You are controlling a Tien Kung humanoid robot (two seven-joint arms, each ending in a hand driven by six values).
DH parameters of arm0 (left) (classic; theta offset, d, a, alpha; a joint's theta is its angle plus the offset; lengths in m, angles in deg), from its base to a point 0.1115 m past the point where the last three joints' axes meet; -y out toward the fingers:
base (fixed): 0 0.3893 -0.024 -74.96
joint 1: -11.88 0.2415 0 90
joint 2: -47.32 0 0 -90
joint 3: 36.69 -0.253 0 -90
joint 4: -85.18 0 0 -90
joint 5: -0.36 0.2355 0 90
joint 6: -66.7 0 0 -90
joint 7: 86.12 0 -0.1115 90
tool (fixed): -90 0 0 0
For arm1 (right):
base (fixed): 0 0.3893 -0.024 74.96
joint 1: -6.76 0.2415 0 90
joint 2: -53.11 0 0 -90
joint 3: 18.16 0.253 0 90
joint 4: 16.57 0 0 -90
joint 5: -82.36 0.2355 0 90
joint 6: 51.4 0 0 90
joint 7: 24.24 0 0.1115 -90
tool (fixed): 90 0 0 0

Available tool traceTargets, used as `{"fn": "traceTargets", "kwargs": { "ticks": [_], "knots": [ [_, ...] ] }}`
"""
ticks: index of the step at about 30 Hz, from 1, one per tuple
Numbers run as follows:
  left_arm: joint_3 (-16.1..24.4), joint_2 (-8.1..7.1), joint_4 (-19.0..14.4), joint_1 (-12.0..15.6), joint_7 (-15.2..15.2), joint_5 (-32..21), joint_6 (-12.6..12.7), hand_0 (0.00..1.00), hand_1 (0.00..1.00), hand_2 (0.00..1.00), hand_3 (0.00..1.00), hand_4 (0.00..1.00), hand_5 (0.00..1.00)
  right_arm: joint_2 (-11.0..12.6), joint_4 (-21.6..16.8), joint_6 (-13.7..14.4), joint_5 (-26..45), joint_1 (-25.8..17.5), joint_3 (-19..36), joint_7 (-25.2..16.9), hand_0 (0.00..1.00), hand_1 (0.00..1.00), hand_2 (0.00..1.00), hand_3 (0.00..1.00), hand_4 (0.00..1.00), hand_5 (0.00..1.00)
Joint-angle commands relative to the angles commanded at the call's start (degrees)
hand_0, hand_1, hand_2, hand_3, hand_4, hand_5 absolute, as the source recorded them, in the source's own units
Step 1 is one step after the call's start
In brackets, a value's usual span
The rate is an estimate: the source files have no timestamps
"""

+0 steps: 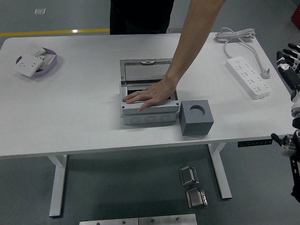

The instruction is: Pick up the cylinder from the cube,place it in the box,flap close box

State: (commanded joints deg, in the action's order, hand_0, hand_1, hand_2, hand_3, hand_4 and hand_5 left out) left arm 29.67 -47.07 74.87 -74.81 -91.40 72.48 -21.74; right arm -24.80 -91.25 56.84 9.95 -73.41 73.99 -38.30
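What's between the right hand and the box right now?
A person's hand lies flat over the open box, covering its opening, with the forearm reaching across from the far side. The grey cube sits beside the box on the right hand's side. No cylinder shows in its hole.
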Motion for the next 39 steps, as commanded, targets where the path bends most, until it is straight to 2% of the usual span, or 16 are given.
{"fn": "traceTargets", "kwargs": {
  "ticks": [39],
  "knots": [
    [0.1,0.39,0.0,-0.1,-0.1,0.4,0.0,0.595,0.618,0.599,0.612,0.675,0.297,0.3,-0.6,-1.3,5.0,-0.1,-0.8,-1.3,0.756,0.676,0.677,0.678,0.711,0.295]
  ]
}}
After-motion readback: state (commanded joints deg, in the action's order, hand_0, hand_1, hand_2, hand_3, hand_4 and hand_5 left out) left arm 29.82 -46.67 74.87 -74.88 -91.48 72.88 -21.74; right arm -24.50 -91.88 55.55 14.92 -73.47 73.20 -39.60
